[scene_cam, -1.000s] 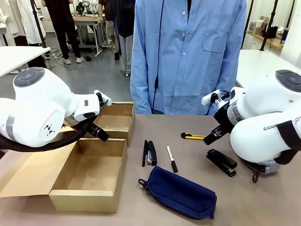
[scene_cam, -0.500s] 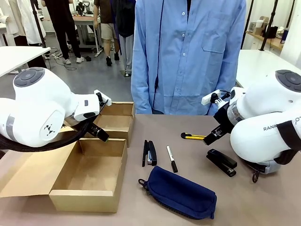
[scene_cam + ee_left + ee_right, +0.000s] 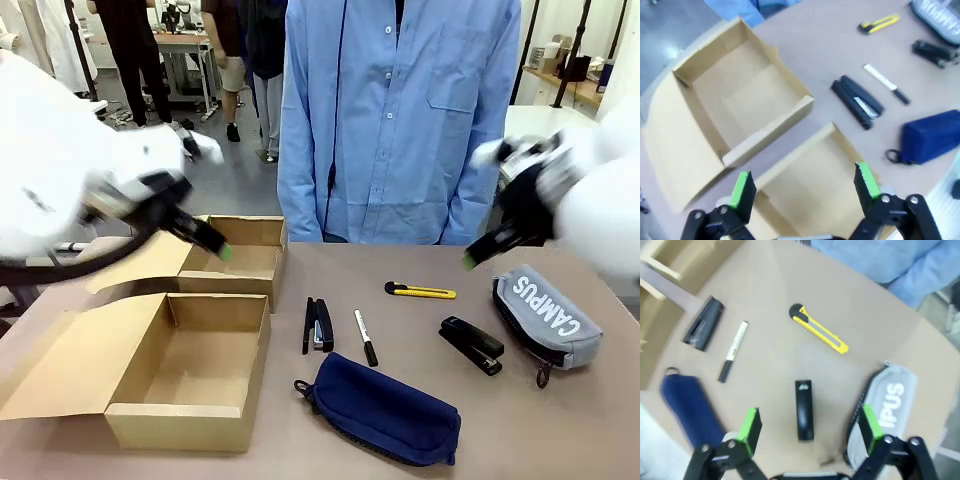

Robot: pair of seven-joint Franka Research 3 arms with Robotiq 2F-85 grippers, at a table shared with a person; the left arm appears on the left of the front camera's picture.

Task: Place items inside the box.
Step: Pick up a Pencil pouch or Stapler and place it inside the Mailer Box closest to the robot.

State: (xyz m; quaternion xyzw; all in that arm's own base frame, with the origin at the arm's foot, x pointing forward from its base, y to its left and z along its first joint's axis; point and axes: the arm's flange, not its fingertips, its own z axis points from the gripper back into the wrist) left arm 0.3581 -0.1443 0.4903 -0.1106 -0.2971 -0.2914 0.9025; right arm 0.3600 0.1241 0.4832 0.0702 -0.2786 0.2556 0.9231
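Note:
Two open cardboard boxes stand at the left: the near box (image 3: 150,425) and the far box (image 3: 262,282). On the table lie a black stapler (image 3: 318,325), a black-capped white marker (image 3: 365,337), a yellow utility knife (image 3: 420,291), a second black stapler (image 3: 470,345), a navy pouch (image 3: 385,410) and a light blue pouch (image 3: 548,315). My left gripper (image 3: 215,243) hangs open above the near box, its fingers (image 3: 742,187) empty. My right gripper (image 3: 810,424) is open and empty, high over the second stapler (image 3: 804,409) and beside the light blue pouch (image 3: 887,400).
A person in a light blue shirt (image 3: 400,120) stands at the far edge of the table. The near box has a flap (image 3: 55,365) lying out to the left. Bare table shows between the staplers and the knife (image 3: 819,329).
Both arms have swung upward and show motion blur. The right arm has lifted off the table's right side, uncovering the light blue pouch. Both grippers stay open.

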